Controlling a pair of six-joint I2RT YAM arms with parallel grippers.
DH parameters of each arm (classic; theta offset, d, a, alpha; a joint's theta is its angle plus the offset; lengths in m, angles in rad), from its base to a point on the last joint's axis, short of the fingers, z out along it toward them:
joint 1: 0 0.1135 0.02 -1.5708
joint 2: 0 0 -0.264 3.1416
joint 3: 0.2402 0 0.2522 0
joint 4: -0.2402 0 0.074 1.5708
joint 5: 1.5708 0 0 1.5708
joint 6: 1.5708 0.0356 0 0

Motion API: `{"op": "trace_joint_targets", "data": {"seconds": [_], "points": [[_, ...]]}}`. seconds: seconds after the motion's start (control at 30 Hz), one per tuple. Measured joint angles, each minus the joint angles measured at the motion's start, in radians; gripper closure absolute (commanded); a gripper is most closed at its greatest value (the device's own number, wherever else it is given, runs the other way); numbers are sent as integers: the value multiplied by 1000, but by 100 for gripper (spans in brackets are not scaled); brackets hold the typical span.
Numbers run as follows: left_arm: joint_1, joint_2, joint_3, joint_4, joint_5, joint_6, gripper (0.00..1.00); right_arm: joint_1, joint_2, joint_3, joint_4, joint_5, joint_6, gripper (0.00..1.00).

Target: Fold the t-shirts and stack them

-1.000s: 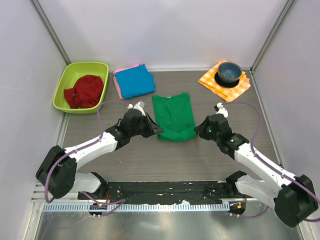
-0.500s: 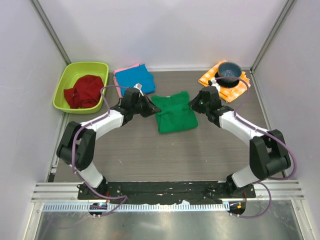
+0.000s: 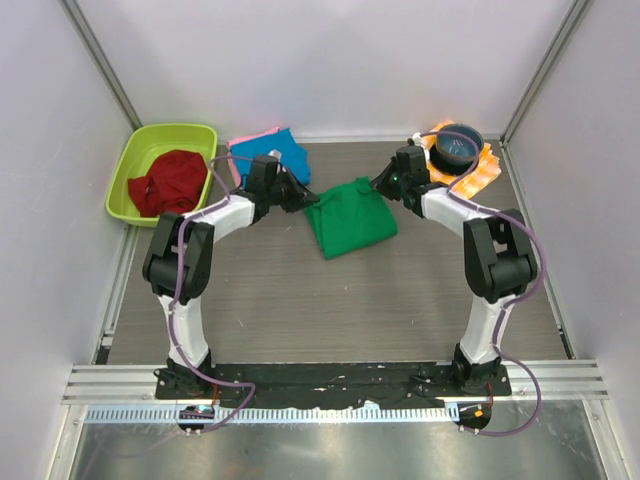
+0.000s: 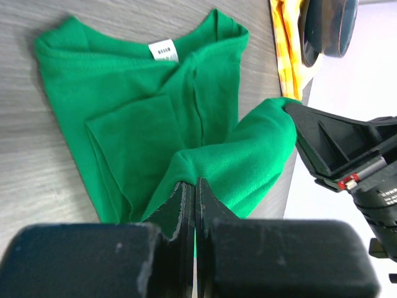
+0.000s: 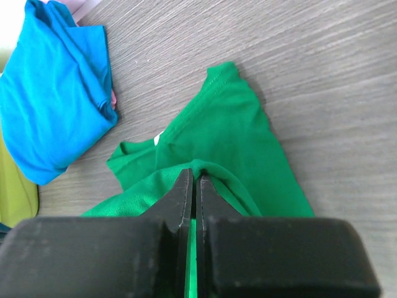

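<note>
The green t-shirt (image 3: 350, 220) lies in the middle of the bench (image 3: 330, 310), and both hands are clamped shut on it. My left hand (image 4: 194, 189) pinches one lifted edge and my right hand (image 5: 193, 180) the other. Both pinches look thin, so I judge either could slip and drop the fold crooked. Uneven travel would skew it too. Further back, my left arm could drag the blue t-shirt (image 3: 272, 160) off the pink t-shirt (image 3: 243, 141), and my right sits near the bowl (image 3: 456, 146).

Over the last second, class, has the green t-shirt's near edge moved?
Yes. On the green t-shirt, the near edge has travelled away from the arm bases toward the far wall, nearer the unmoved blue t-shirt.
</note>
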Motion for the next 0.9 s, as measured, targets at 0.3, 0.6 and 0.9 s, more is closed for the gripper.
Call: {"op": "trace_joint_targets", "data": {"seconds": [0.3,0.6,0.9], "points": [[69,133,135,-13,16,-5,1,-6,248,224,-3,-48,-10,48],[105,221,248,-79,-21,1,0,-4,315,333,24,8,-79,4],[23,-197,-49,-130,-100,49,0,69,44,237,-37,75,-224,5]]}}
